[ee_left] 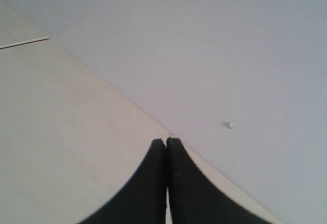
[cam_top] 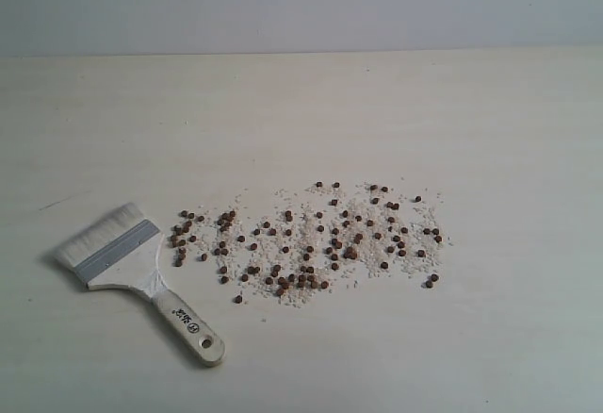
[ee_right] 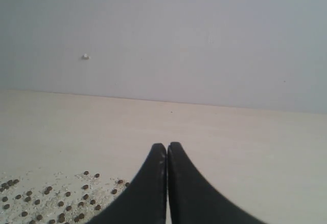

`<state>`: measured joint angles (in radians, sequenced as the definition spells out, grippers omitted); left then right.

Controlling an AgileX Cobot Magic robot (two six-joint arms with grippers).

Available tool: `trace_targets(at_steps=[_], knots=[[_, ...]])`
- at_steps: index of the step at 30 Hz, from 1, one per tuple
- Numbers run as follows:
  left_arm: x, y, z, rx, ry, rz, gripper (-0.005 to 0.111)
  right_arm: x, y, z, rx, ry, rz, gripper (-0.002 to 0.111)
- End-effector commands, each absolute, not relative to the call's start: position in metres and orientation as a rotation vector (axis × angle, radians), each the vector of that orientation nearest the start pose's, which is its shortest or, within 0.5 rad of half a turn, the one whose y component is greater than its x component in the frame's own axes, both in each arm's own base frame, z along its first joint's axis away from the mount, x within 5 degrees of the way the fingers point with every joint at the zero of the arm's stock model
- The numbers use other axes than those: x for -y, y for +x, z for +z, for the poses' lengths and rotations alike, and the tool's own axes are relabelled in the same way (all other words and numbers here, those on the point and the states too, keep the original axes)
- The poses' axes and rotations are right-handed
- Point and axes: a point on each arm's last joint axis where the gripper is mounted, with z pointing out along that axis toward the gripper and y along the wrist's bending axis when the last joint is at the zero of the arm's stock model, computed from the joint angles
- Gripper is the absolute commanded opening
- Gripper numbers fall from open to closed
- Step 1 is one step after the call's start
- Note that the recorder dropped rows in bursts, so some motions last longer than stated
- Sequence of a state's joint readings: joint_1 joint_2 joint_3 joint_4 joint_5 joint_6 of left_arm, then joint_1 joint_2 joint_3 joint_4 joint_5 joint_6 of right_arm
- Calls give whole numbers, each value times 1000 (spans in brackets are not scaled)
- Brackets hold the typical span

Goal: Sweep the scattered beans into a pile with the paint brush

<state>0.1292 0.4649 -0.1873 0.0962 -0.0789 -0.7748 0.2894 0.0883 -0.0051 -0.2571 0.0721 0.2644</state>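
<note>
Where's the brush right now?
Exterior view: the brush lies flat on the table at lower left, just left of the beans, handle pointing lower right.

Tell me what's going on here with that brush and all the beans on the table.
Nothing is being handled yet. The paint brush lies flat on the table, untouched, at the left of the exterior view. The beans are spread in a wide band beside it, mixed with white grains, not gathered into a pile. The left gripper and right gripper are both shut and empty, out of the exterior view.
</note>
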Motion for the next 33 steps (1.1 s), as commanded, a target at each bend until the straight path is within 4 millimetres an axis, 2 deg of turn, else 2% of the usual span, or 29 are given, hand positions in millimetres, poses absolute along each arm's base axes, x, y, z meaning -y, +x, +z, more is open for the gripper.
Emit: trace_targets(at_steps=[1, 7, 14, 18, 30, 33], knots=[[-13, 105, 251, -1552, -654, -419, 0, -17, 61, 202, -1620, -219, 215, 0], [-13, 103, 249, -1575, -663, -410, 0, -17, 61, 202, -1620, -219, 215, 0], [-8, 73, 232, -1412, -595, -449, 0, -17, 61, 202, -1620, -219, 215, 0], [-7, 64, 222, -1380, -538, -413, 0, -17, 61, 202, -1620, -219, 215, 0], [-7, 60, 217, -1379, -530, -400, 0, -17, 61, 202, -1620, -219, 215, 0], [-7, 60, 217, -1379, -530, -400, 0, -18, 61, 208, -1531, -349, 106, 0]])
